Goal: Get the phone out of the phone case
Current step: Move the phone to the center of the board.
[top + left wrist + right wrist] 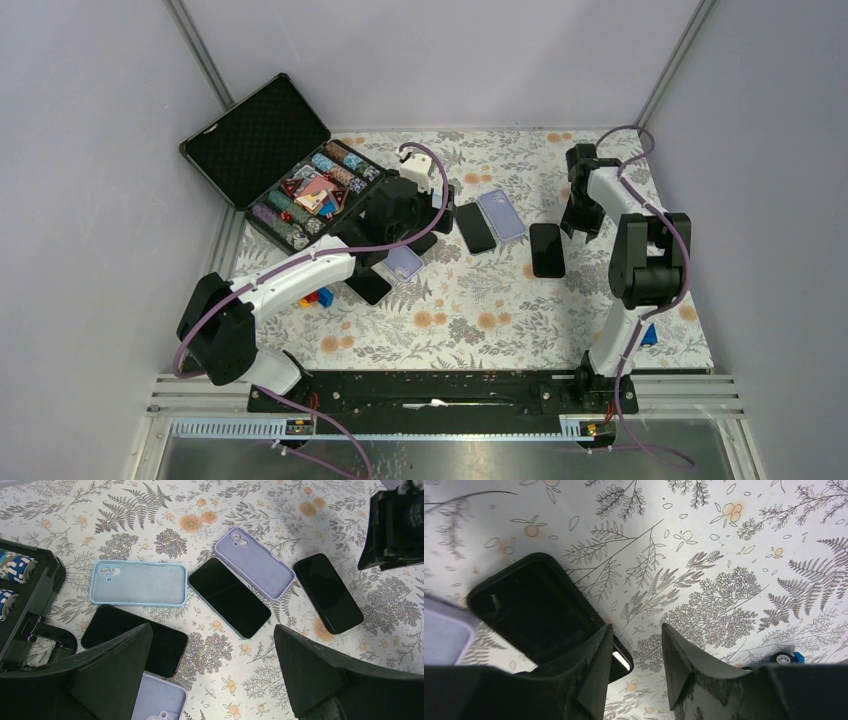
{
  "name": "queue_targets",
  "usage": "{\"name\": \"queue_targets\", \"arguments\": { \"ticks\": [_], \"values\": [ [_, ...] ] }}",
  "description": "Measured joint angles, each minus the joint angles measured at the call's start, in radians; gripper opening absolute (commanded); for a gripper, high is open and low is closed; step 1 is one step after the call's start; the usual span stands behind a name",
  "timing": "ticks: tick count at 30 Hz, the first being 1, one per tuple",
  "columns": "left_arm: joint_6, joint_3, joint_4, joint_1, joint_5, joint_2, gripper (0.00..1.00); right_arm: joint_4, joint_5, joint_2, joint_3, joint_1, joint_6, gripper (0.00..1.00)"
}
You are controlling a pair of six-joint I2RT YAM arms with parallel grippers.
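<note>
Grey walls (450, 60) enclose the floral-patterned bench (500, 300) strewn with phones (230, 597) and cases (137, 582), the left hand (212, 630) and right hand (636, 627) both spread apart.

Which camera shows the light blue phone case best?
The left wrist view: the light blue case lies whole and empty, inside up. In the top view I cannot spot it, perhaps under the left arm. The right wrist view lacks it.

Desk (280, 510): matt printed floral covering. Phone (229, 597): glossy black glass face. Lilac case (260, 565) and blue case (137, 582): matt, smooth plastic interiors. Right hand (637, 630) fingers: matt black, grainy plastic.
</note>
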Motion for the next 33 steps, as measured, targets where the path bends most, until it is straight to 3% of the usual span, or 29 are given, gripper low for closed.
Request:
{"name": "queue_targets", "arguments": {
  "ticks": [11,18,31,33],
  "values": [
    [-0.002,-0.014,0.003,0.0,-0.002,-0.008,0.99,-0.1,0.043,0.187,0.058,0.037,-0.061,0.34],
    [-0.002,-0.016,0.002,0.0,-0.005,-0.011,0.99,-0.123,0.011,0.216,0.075,0.092,-0.114,0.31],
    [-0.004,-0.016,0.003,0.0,-0.006,-0.015,0.99,-0.093,-0.114,0.112,-0.044,0.1,-0.146,0.48],
    [-0.005,-0.016,0.003,0.0,-0.006,-0.015,0.99,-0.072,-0.13,0.077,-0.066,0.1,-0.137,0.55]
  ]
}}
